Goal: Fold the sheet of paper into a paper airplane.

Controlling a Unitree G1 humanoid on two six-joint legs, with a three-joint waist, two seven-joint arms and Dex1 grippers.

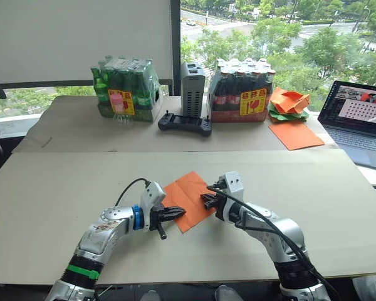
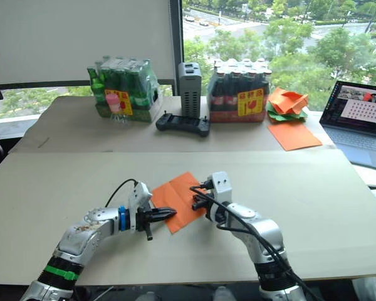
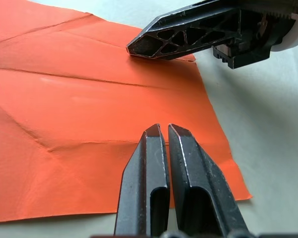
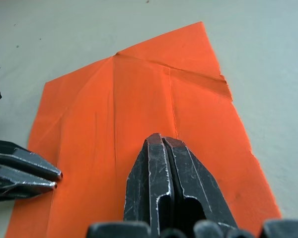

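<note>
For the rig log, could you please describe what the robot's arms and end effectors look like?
Both arms are silver-grey metal with black ribbed sections lower down and white wrist housings. The left arm has a blue wrist ring and a green band lower down; a black cable loops to each wrist. The left end effector and right end effector each have two black tapered fingers.

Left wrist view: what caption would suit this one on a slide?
Two shut black tools, left tool and right tool, rest on a creased bright-orange sheet of paper lying flat on a pale table.
</note>
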